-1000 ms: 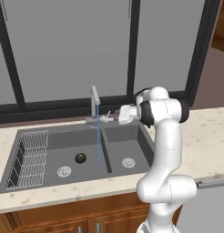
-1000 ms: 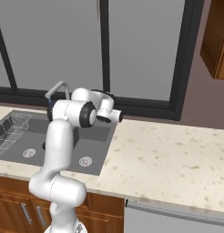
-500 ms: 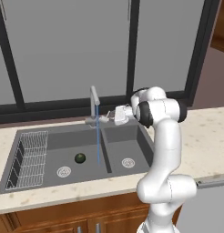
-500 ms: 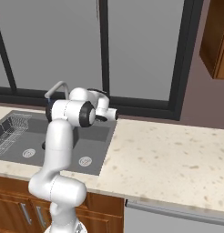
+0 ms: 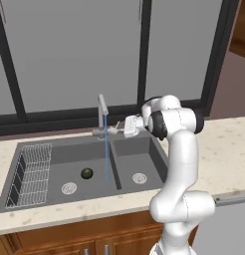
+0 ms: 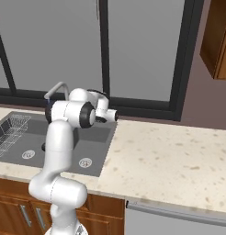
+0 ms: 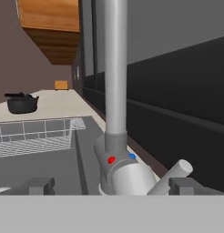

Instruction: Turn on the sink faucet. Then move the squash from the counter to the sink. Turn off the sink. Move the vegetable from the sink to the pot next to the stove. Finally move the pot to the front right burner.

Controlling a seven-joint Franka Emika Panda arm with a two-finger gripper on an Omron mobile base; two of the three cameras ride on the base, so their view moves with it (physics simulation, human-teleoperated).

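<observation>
In the left base view, the sink (image 5: 144,149) is sunk into the counter (image 5: 229,149), with the sink faucet (image 5: 101,115) rising from its back edge near the divider. A thin blue stream falls from the spout into the left basin. The squash (image 5: 86,173) lies on that basin's floor, beside the silver drain (image 5: 69,188) and well apart from the wire rack (image 5: 32,172) at the sink's left end. The gripper (image 5: 116,130) reaches in just right of the faucet base, above the right basin's back edge.

In the right base view, the counter stretches bare from the sink's right edge to the far right.

In the hand view, the fingertips (image 7: 36,185) stand wide apart on either side of the faucet base, holding nothing; the lever (image 7: 175,174) angles toward the right tip. A black pot (image 7: 21,103) sits far off on the counter.
</observation>
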